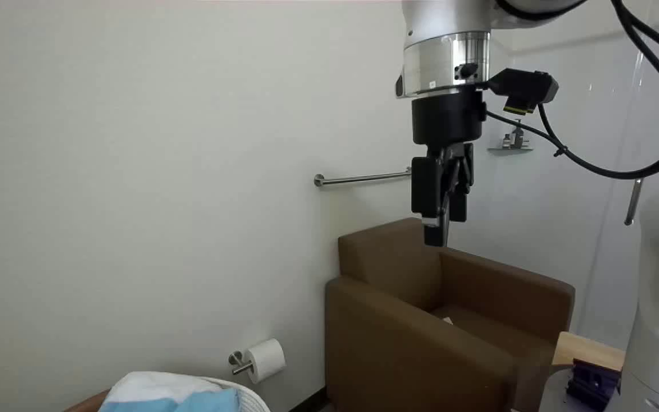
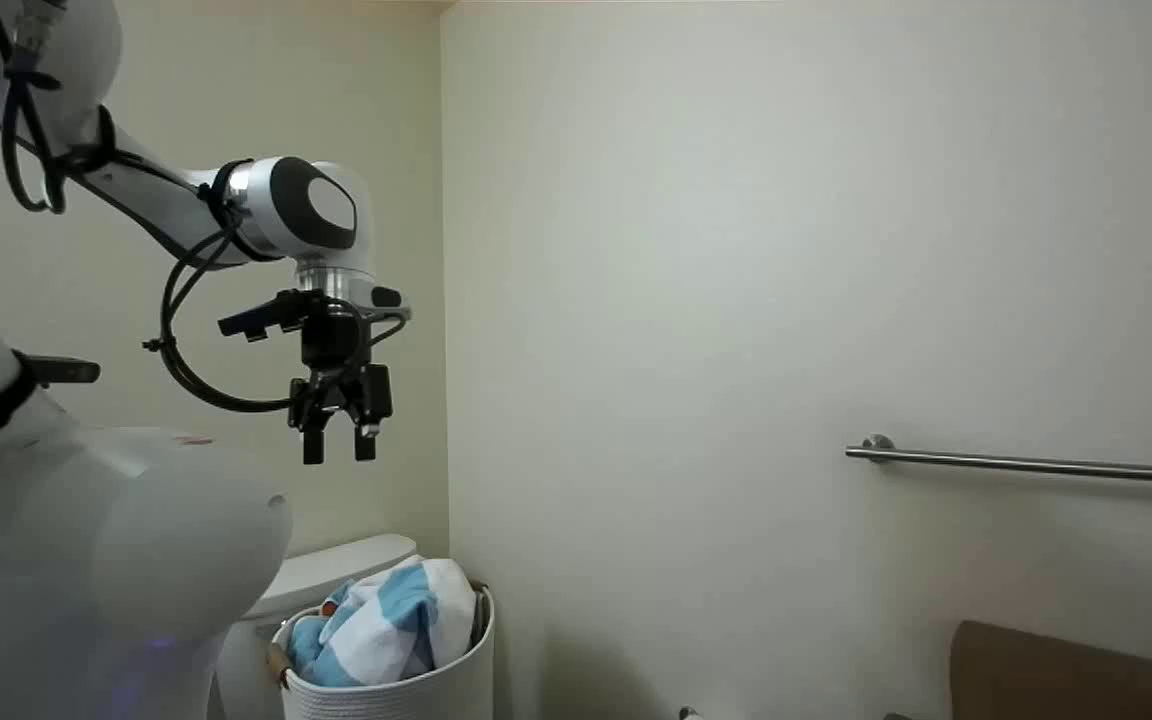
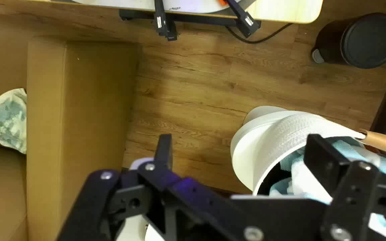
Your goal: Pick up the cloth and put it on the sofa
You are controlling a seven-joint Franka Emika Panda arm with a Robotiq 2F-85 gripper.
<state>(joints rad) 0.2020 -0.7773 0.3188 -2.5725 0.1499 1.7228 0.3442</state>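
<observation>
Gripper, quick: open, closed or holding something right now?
Gripper: open, jaws apart, holding nothing; the striped cloth lies in the white basket.

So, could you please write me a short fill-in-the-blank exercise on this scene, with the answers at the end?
1. Of the sofa and the basket, the one holding the striped cloth is the ____.
2. The broad stripes of that cloth are light blue and ____.
3. The sofa is ____ in colour.
4. With its jaws apart, the gripper is ____ rather than shut.

Missing words: basket; white; brown; open.
</observation>
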